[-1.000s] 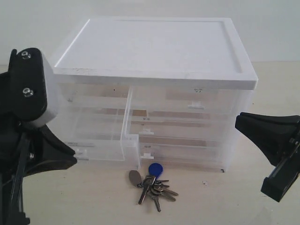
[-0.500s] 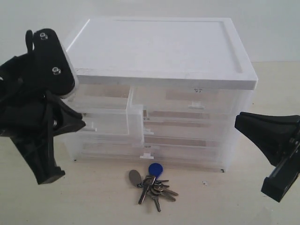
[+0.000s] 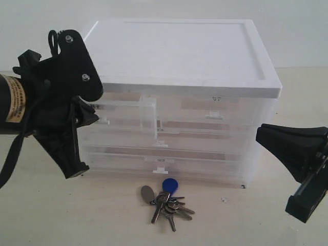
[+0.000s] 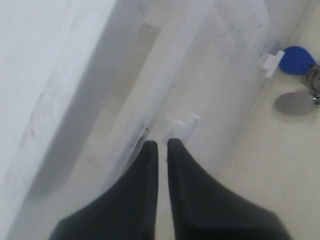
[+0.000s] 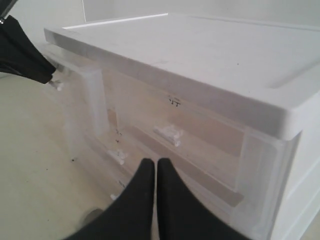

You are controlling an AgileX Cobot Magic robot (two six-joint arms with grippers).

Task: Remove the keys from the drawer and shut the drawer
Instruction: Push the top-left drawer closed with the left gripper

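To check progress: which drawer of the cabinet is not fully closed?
The top-left half-width drawer, by the left gripper; its front juts forward, while the other drawers sit flush.

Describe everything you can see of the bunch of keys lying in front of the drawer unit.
The keys are several silver metal keys on one ring, fanned out flat on the pale table. A round blue fob lies at the end nearest the translucent drawer unit, and a grey oval tag lies beside it, towards the left arm's side. The bunch sits out in the open, just in front of the unit's bottom edge and near its middle. Only the table touches it.
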